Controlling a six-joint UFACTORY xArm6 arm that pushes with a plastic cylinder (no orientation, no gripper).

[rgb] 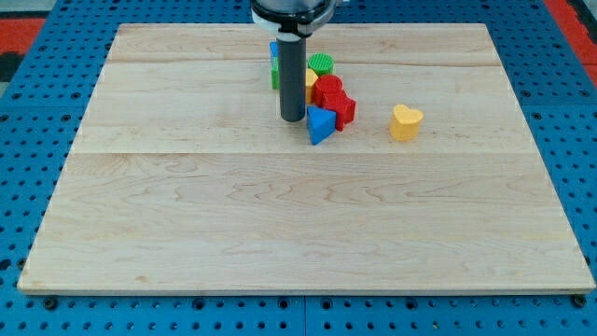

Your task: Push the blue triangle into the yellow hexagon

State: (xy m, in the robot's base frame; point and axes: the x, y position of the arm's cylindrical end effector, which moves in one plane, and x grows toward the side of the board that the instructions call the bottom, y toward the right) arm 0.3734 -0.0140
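- My tip (292,119): bare rod end holding nothing, standing slightly toward the top edge from the table's middle, mid-width.
- Blue triangle (319,124): just beside my tip, toward the right edge.
- Yellow hexagon (311,78): mostly hidden behind rod, toward the top edge.

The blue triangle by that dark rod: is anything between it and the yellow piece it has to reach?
My tip sits just at the view's left of the blue triangle, nothing between them. The yellow hexagon lies toward the view's top, partly hidden by the rod, and the red blocks crowd that path.
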